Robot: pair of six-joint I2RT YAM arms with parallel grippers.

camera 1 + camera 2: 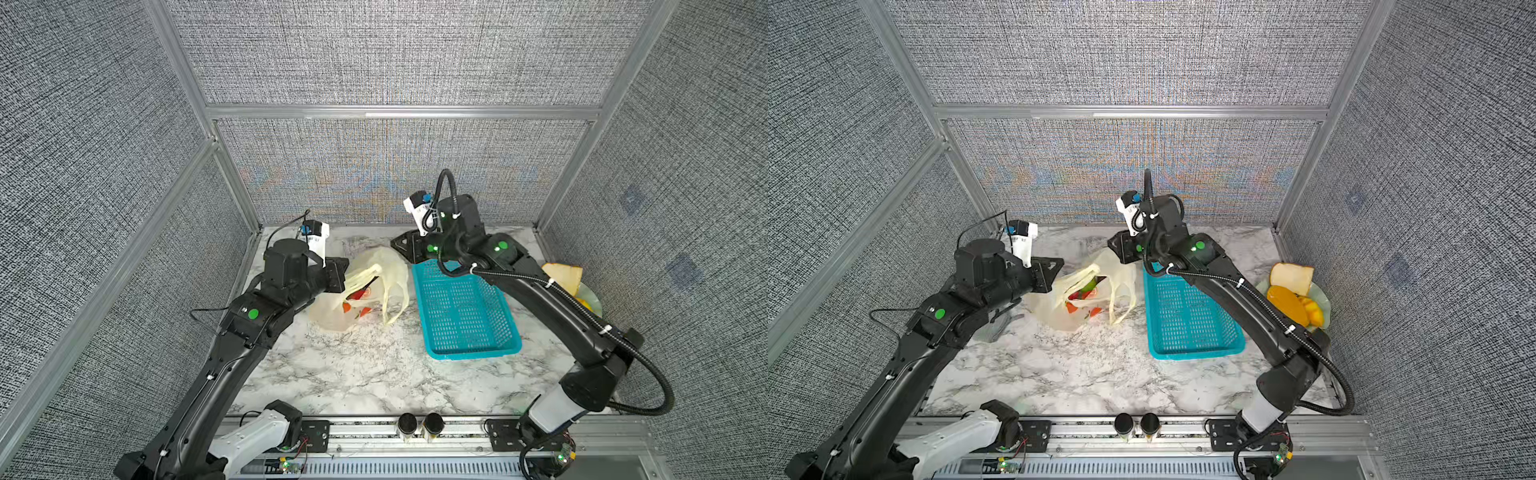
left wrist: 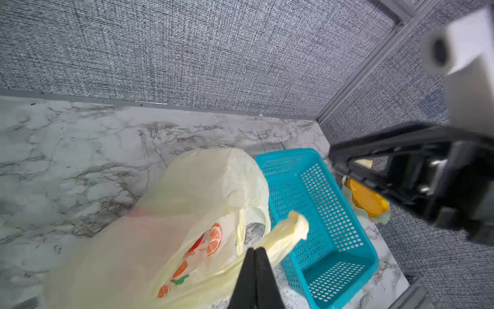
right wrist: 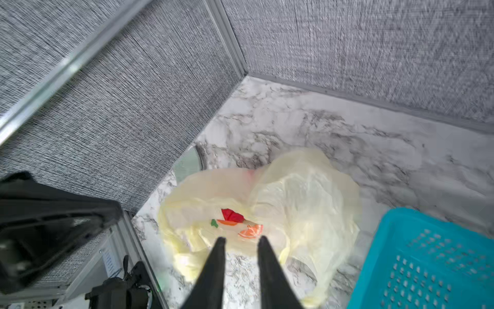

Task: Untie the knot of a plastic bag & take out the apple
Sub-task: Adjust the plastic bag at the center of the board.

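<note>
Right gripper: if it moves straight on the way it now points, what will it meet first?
Most likely the plastic bag: the right gripper aims at its printed side, though depth is unclear.

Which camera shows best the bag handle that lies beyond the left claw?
The left wrist view: close up, the handle strip lies beyond the shut, empty left gripper, its end loose. Both top views show the strips small, stretched towards that gripper. The right wrist view shows the plastic bag blurred.
</note>
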